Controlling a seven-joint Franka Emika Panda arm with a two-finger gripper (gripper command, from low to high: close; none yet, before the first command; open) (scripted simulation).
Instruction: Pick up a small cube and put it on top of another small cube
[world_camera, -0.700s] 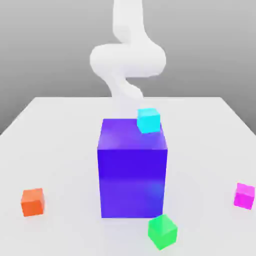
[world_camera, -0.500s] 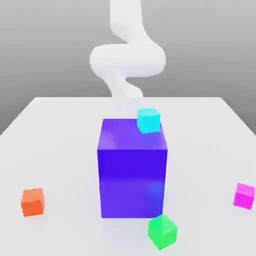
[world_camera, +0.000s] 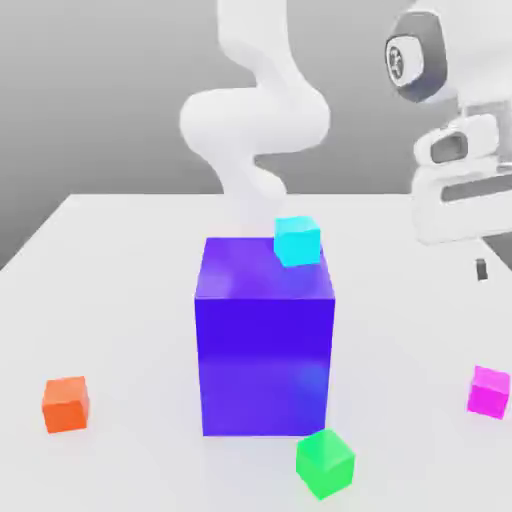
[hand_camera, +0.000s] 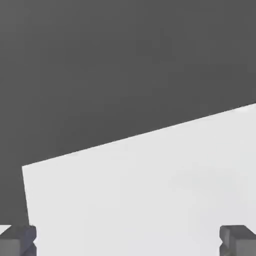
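Observation:
The small magenta-pink cube (world_camera: 489, 391) rests on the white table (world_camera: 120, 290) at the exterior view's right. My gripper (world_camera: 488, 268) hangs well above it, near that view's right edge, with one dark fingertip (world_camera: 481, 268) showing under the white hand. In the hand view the two fingertips (hand_camera: 17, 240) stand far apart with nothing between them, so the gripper (hand_camera: 128, 242) is open over bare table (hand_camera: 150, 200). A small cyan cube (world_camera: 297, 241) sits on the back right corner of the large blue-purple cube (world_camera: 265, 345).
A small green cube (world_camera: 324, 463) lies in front of the large cube, and a small orange cube (world_camera: 66, 404) sits at the exterior view's left. The arm's white links (world_camera: 255, 120) rise behind the large cube. The hand view shows the table's far edge (hand_camera: 140, 136).
My hand has come into the exterior view at the upper right, above the magenta cube. The arm's upper link has leaned slightly left. No cube has moved.

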